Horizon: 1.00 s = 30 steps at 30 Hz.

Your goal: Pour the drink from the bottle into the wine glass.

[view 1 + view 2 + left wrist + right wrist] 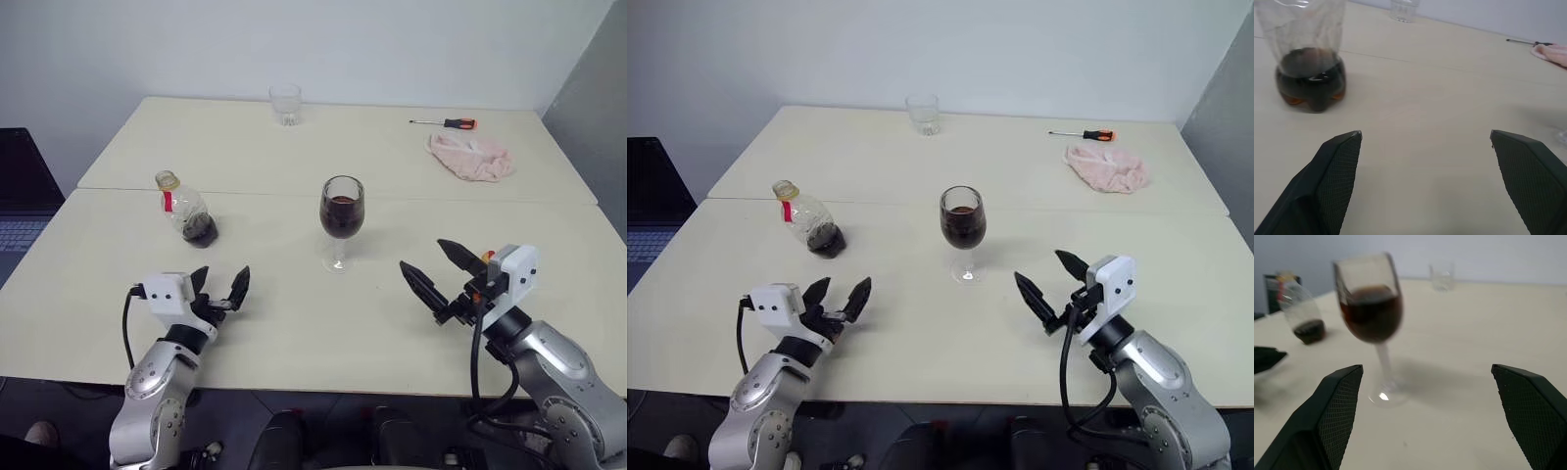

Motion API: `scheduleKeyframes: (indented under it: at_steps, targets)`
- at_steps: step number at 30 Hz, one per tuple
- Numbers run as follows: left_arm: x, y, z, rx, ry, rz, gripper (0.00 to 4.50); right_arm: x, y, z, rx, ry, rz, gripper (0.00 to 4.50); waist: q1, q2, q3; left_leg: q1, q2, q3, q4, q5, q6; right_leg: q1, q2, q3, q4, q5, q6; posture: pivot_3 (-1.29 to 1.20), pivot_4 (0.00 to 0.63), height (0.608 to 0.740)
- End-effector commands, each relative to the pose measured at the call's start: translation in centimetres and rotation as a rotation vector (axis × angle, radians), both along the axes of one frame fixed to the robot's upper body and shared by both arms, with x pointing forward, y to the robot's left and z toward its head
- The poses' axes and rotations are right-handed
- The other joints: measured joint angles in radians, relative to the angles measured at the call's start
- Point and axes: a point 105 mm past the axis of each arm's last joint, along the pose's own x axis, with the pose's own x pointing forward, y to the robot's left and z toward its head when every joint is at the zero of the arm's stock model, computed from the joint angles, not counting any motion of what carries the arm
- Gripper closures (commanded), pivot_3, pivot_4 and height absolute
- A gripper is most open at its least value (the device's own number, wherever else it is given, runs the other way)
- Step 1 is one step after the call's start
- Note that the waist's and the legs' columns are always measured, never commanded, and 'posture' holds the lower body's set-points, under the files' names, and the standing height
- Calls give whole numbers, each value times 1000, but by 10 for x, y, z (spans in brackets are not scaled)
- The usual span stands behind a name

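Your small squat clear plastic bottle point(184, 210) stands on the pale beige desk point(294, 323) at about ten o'clock from the desk's near centre, its mouth uncapped as far as you can tell, with only a shallow pool of dark brown drink point(1310, 78) at its base. The clear stemmed wine glass point(341, 221) stands upright near the centre, at about three o'clock from the bottle and well apart from it, its bowl roughly half full of the same dark liquid. Both your grippers hover low over the near edge with nothing in them: the left gripper point(221, 290) has its black fingers spread apart just short of the bottle, and the right gripper point(439, 270) is likewise wide apart at about four o'clock from the glass. By the look of it the pour is done, so the step in hand is simply clearing away. Keep both arms low and outside the glass's foot, since a brush against the thin stem would tip it. Farther back stand a short clear tumbler point(285, 103), a screwdriver point(446, 123) and a pink cloth point(471, 156).
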Motion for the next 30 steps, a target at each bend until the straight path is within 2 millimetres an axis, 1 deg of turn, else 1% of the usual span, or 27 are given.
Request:
scheduleKeyframes:
  at_steps: [1,4,13,15,18,22,28,30]
  targets:
    - [-6,-10,13,10,-32,-25,37,2,-18,-16,-32,74,-153,0,0,0,0,1,0,1,-1,0,0,0,0,0,0,0,0,0,150,740]
    - [-11,-13,11,13,-17,-30,37,2,-23,-25,-56,103,-238,0,-1,0,0,1,0,3,-1,0,0,0,0,1,0,0,0,0,150,740]
    - [-22,-12,-2,25,63,32,37,3,-28,-27,-57,82,-343,0,-1,1,0,3,0,4,-2,0,0,1,0,1,-2,-1,1,0,150,740]
    - [-25,-10,-8,55,93,64,37,4,-25,-28,-79,67,-341,0,-1,1,0,3,0,4,-2,0,0,1,0,1,-3,-1,1,0,150,740]
    - [-27,-4,-19,128,159,115,37,4,-24,-33,-69,70,-365,0,-1,1,0,3,0,4,-3,0,0,1,0,1,-4,-1,1,0,150,740]
    - [-29,-2,-20,124,161,147,37,1,-17,-40,-32,82,-380,0,-1,1,0,3,1,3,-3,0,0,2,0,1,-5,-3,4,0,150,740]
    - [-33,2,-23,104,165,183,37,3,-21,-40,-14,73,-407,0,-1,1,0,3,1,3,-3,0,0,2,0,2,-7,-3,4,0,150,740]
    - [-33,4,-24,124,170,184,37,4,-22,-40,-15,71,-410,0,-1,1,0,3,1,3,-3,0,0,2,0,2,-7,-3,4,0,150,740]
